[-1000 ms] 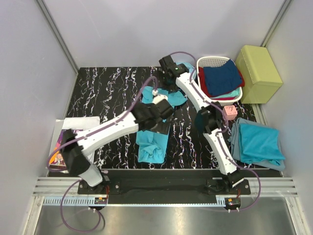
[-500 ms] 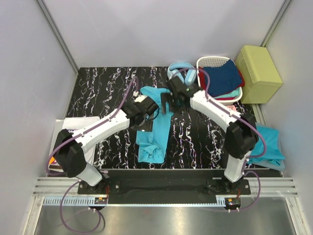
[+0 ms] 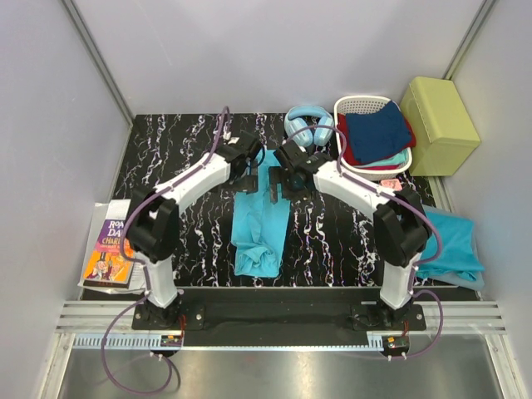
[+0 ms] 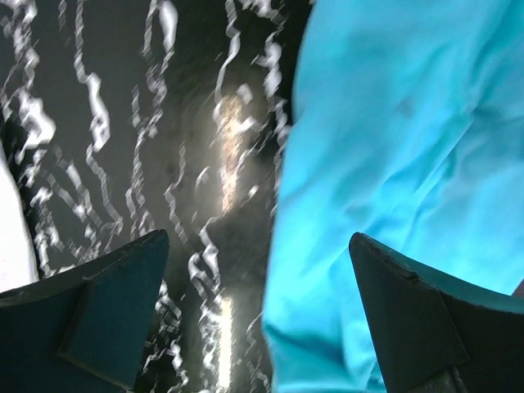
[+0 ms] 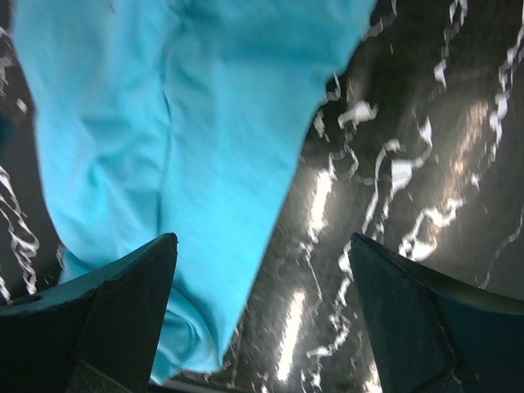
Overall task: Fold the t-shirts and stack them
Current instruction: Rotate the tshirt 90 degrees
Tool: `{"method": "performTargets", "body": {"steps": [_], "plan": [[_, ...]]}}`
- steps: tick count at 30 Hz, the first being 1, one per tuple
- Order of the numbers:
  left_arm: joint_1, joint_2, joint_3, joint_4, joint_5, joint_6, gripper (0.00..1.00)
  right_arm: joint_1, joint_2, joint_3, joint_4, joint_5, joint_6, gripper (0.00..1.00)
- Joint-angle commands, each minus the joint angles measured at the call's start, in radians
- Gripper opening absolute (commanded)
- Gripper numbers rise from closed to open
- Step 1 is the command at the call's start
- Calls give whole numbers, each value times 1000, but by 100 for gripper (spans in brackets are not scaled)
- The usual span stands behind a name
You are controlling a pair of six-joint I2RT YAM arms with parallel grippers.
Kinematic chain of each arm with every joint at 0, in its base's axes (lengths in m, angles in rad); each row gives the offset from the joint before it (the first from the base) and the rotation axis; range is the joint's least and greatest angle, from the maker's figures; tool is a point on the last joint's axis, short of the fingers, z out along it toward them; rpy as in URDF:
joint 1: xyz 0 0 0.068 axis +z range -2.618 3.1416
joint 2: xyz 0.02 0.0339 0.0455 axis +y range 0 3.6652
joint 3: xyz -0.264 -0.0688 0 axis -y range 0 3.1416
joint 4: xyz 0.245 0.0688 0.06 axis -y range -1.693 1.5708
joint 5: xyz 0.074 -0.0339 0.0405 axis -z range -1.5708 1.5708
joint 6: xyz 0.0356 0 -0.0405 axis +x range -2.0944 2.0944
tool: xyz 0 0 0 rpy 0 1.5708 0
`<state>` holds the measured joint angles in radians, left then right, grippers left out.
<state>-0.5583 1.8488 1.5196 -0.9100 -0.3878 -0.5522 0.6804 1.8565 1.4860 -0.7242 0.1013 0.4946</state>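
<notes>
From above, the left pincer (image 3: 248, 169) and the right pincer (image 3: 280, 181) hang side by side over the far end of a crumpled shirt (image 3: 259, 224) on the bench (image 3: 174, 158). The folded shirts (image 3: 445, 245) lie well off to the right pincer's right.

In the left wrist view, the left pincer (image 4: 258, 315) is wide open and holds nothing. The shirt (image 4: 393, 139) lies under one finger and ahead of it.

In the right wrist view, the right pincer (image 5: 262, 319) is wide open and empty too. The shirt (image 5: 164, 115) lies under one finger.

I think each pincer should drop onto its own side of the cloth, pinch only the edge, then pull apart gently to lay it flat.
</notes>
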Motion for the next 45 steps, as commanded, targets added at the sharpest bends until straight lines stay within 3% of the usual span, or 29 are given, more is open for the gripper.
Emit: {"method": "performTargets", "body": {"steps": [1,5,15,21,23,25,29,30,31,33,34,37,45], "plan": [[18,82,106,45,61,41,93,-4,82,135,20,58,-1,93],[24,125,140,54,83,52,75,-4,92,186,-3,55,-1,92],[35,246,208,97,196,95,43,-4,0,157,-34,100,-10,91],[35,338,292,97,254,112,43,-5,-51,151,-63,124,-24,92],[37,371,315,92,273,117,53,-7,-59,146,-73,129,-27,92],[38,391,321,91,276,110,68,-7,-69,134,-75,136,-30,92],[40,421,343,92,282,113,71,-12,-80,114,-80,144,-33,92],[41,438,350,92,283,115,67,-10,-83,111,-81,146,-33,93],[43,444,366,91,286,113,50,-13,-86,105,-81,147,-33,92],[51,467,388,88,288,110,35,-13,-94,99,-83,152,-37,93],[52,477,399,83,290,112,21,-15,-94,97,-84,153,-37,93],[78,532,464,53,294,113,0,-18,-100,89,-90,158,-45,93],[138,676,655,2,329,103,0,-38,-122,51,-95,161,-60,93]]}}
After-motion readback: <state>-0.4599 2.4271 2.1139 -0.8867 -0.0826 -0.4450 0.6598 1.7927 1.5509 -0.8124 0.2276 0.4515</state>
